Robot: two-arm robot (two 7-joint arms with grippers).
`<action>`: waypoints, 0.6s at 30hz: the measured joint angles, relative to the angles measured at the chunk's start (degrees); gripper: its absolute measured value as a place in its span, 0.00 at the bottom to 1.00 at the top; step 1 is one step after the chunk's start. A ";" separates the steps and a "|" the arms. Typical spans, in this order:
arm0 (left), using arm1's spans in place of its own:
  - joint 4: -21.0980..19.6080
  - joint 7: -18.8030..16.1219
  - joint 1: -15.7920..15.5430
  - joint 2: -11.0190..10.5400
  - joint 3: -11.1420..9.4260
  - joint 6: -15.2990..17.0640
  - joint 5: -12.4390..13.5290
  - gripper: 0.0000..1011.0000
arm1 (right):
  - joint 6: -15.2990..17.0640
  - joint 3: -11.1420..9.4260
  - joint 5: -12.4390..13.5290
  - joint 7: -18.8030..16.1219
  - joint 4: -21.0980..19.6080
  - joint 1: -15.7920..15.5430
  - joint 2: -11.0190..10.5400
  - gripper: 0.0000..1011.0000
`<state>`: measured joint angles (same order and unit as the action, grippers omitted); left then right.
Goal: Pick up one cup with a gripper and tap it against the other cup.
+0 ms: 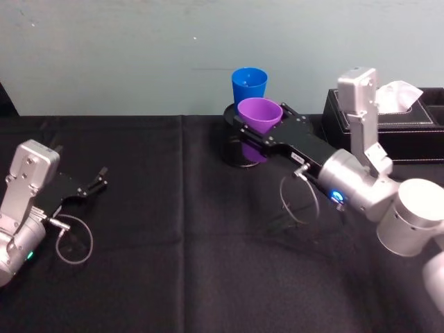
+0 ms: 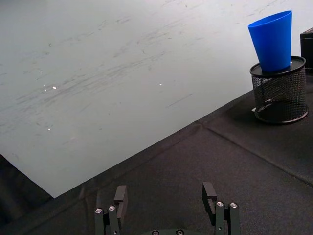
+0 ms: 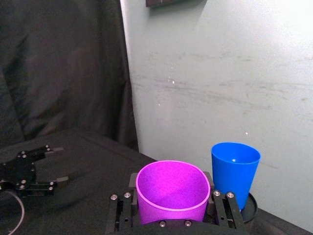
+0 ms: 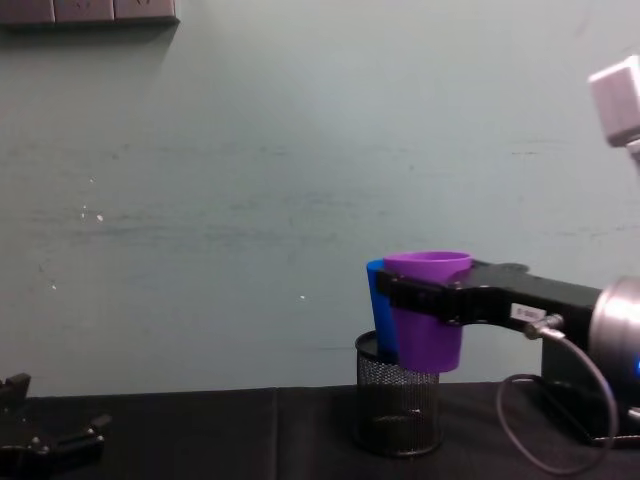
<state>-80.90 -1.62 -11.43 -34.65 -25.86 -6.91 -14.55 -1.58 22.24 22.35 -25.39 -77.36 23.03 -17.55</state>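
Right hand [image 1: 258, 135] is clamped on the purple cup [image 3: 171, 191], fingers on both sides of its upper half. The cup is upright and lifted off the surface [image 1: 173, 263]. It sits just in front of the blue cup [image 2: 274, 39], rims roughly level; can't tell if they touch. Blue cup stands upright on top of the black mesh pen holder [image 4: 398, 410] by the back wall. Left hand [image 2: 164, 193] sits low at the surface's left side, fingers apart, holding nothing.
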 joint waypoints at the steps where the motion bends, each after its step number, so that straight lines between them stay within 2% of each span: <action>1: 0.00 0.00 0.00 0.00 0.00 0.00 0.00 0.99 | 0.13 0.15 -0.13 0.00 0.64 0.45 0.24 0.74; 8: 0.00 0.00 0.00 0.00 0.00 0.00 0.00 0.99 | 1.26 1.11 -1.07 0.43 6.49 4.35 2.49 0.74; 18: 0.00 0.00 0.00 0.00 0.00 0.00 0.00 0.99 | 1.80 0.88 -2.08 1.86 12.82 8.31 5.07 0.74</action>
<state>-80.90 -1.62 -11.43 -34.65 -25.86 -6.90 -14.55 0.22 23.12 20.27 -23.53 -64.55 31.34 -12.47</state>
